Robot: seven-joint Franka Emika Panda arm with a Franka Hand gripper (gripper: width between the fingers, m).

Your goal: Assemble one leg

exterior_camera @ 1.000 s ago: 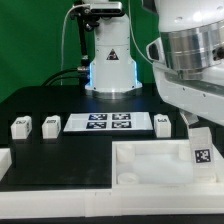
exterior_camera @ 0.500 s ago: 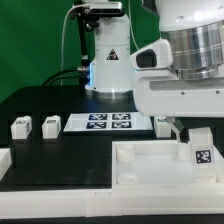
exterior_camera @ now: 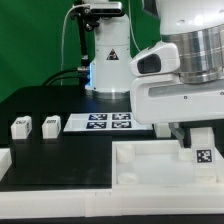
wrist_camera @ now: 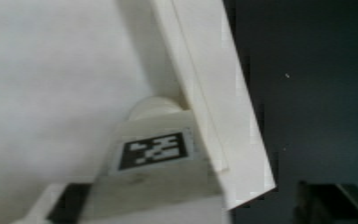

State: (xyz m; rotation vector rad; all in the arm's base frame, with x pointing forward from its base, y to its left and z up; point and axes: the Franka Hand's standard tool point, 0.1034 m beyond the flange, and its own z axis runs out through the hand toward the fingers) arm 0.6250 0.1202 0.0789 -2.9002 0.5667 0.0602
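My gripper (exterior_camera: 186,134) hangs low over the big white tray-like part (exterior_camera: 150,168). My jaws stand apart and clamp nothing: in the wrist view my dark fingertips (wrist_camera: 341,203) show at opposite edges of the picture, wide of each other. The leg (exterior_camera: 203,150) stands upright between my jaws. It is at the near right corner of the tray-like part and, as far as I can tell, inside it, with its black-and-white tag turned toward the exterior camera. From the wrist the same leg (wrist_camera: 158,150) lies in the gap between my jaws, tag facing the lens, close against the raised white wall (wrist_camera: 220,100) that runs slantwise past my jaws. I cannot tell whether the leg touches either finger. On the other side of that wall is the black table (wrist_camera: 318,80). Well apart from my jaws, toward the exterior view's left, two more legs (exterior_camera: 20,127) (exterior_camera: 49,124) stand near each other on the table. The marker board (exterior_camera: 100,122) lies flat between them and my jaws.
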